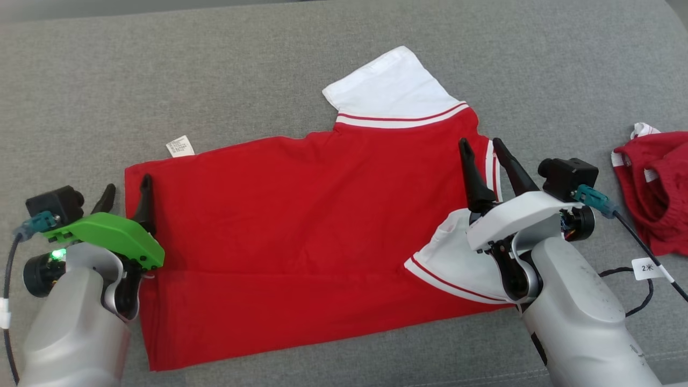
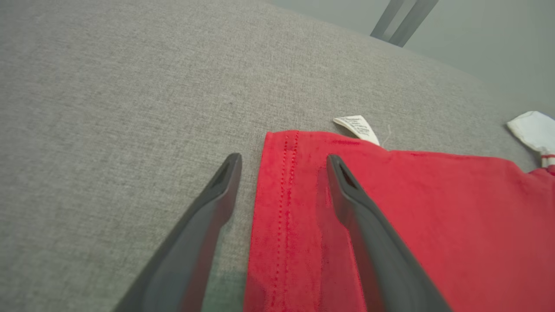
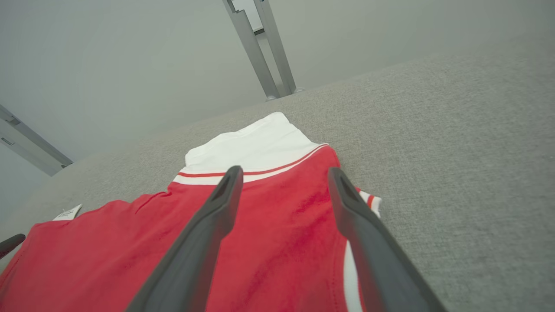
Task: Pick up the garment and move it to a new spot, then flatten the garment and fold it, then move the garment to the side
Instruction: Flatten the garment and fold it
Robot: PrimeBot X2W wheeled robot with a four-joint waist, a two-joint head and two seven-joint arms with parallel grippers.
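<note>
**Head view: red shirt partly folded, both pincers open at its ends**

A red cloth shirt with white, red-striped sleeves (image 1: 301,215) lies partly folded in the middle of the grey cloth-covered counter (image 1: 161,80). It is well apart from a crumpled dark red garment (image 1: 653,188) at the right edge. The shirt's long axis runs left to right, with the stitched hem at the robot's left and the shoulders at its right. One white sleeve (image 1: 387,86) points away from the robot, and the other lies beneath the right wrist.

The left pincer (image 1: 128,183) is spread wide and empty near the hem's far corner, one finger over red cloth and one over grey. The right pincer (image 1: 480,142) also gapes, holding nothing, above the shoulder end.

The step in hand looks like folding, with the near side already turned in. It would probably go best if both pincers gripped matching points on the far long edge, drew gently apart along the axis to take out slack, then carried that edge across level, with the far sleeve turned inward.
</note>
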